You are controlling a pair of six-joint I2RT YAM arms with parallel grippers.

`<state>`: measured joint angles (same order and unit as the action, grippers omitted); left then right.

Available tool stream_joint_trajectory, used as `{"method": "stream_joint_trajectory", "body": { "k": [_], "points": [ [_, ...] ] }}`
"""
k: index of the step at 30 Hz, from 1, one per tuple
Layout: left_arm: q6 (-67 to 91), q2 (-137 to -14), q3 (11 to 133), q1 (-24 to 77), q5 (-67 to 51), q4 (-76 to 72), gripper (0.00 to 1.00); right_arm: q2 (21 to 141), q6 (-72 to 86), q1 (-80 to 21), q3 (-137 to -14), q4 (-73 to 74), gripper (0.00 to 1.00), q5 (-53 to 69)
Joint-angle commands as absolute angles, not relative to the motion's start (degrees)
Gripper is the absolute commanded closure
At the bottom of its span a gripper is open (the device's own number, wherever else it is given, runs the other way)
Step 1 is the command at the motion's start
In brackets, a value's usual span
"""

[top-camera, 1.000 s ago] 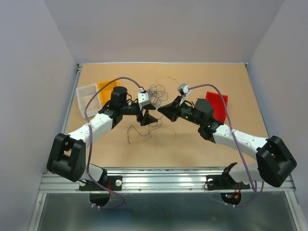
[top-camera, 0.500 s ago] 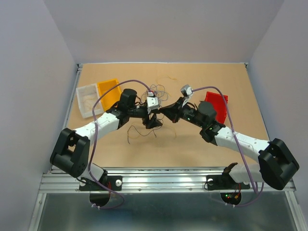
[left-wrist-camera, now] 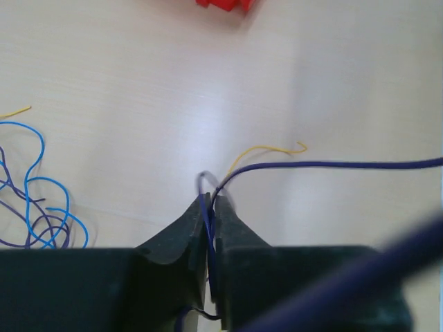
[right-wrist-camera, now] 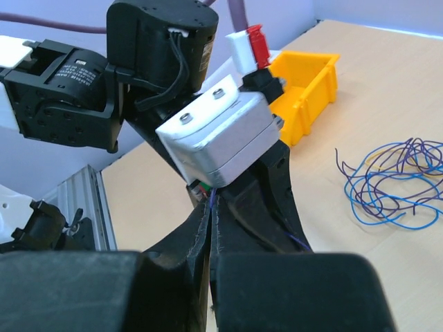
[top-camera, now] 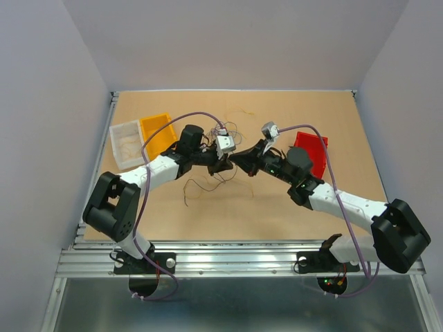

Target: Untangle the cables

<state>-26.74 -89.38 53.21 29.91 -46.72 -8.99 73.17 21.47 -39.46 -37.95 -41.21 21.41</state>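
The left gripper [top-camera: 224, 165] and the right gripper [top-camera: 235, 158] meet tip to tip over the middle of the table [top-camera: 228, 214] in the top view. The cables [top-camera: 225, 129] lie in a thin, loopy bunch just behind them. A few strands trail on the near side.

In the left wrist view, the left gripper is pinched almost shut on one dark strand [left-wrist-camera: 332, 164]. That strand runs off to the right, pulled straight. A yellow strand [left-wrist-camera: 266, 149] curls just beside it.

In the right wrist view, the right gripper is squeezed shut. A thin strand goes into the slit between its fingers, so it looks to be holding one too. The loose bunch sits well apart, on the right.

These wires look very light, soft and bendy. I think they could slip out, or snag if pulled hard. It seems best to hold one strand near its free end and pull slowly.

A second ago the left gripper was wide and farther left; now it has come in and closed
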Motion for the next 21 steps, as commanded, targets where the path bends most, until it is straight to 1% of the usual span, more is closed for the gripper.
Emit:
{"method": "stream_joint_trajectory", "body": {
  "k": [1,2,5,6,8,9,12,14,16,21],
  "points": [
    [-25.8,-89.7,56.4,30.1,-45.3,-9.5,1.0,71.6,21.5,-39.9,-36.3,-45.3,0.99,21.2],
    [-25.8,-89.5,56.3,30.1,-45.2,-9.5,1.0,71.6,21.4,-39.9,-36.2,-45.3,0.98,20.8],
    [-24.7,-88.0,56.2,30.0,-43.9,-9.4,1.0,70.8,21.4,-39.8,-35.3,-45.3,0.72,16.7],
    [-24.2,-87.1,56.4,29.3,-43.9,-8.7,1.0,70.4,21.5,-39.9,-34.7,-45.2,0.55,15.6],
    [-21.5,-86.2,57.6,28.0,-44.7,-7.8,1.0,69.9,21.5,-39.8,-34.1,-45.2,0.47,13.4],
    [-20.6,-85.4,58.2,27.3,-45.6,-6.7,1.0,69.4,21.4,-39.9,-33.9,-45.2,0.37,10.9],
    [-16.5,-83.2,60.4,22.8,-51.3,-5.1,1.0,69.3,20.8,-39.9,-33.2,-44.7,0.18,7.0],
    [-14.9,-81.8,60.7,18.7,-55.5,-5.2,1.0,69.9,20.6,-39.8,-33.6,-44.1,0.13,5.5],
    [-11.7,-80.6,60.3,15.8,-56.9,-7.0,1.0,70.8,20.1,-39.9,-34.3,-43.7,0.1,5.4],
    [-4.6,-77.2,58.3,7.6,-59.1,-14.7,1.0,75.7,20.1,-39.8,-37.6,-42.2,0.1,5.9]
  ]
}}
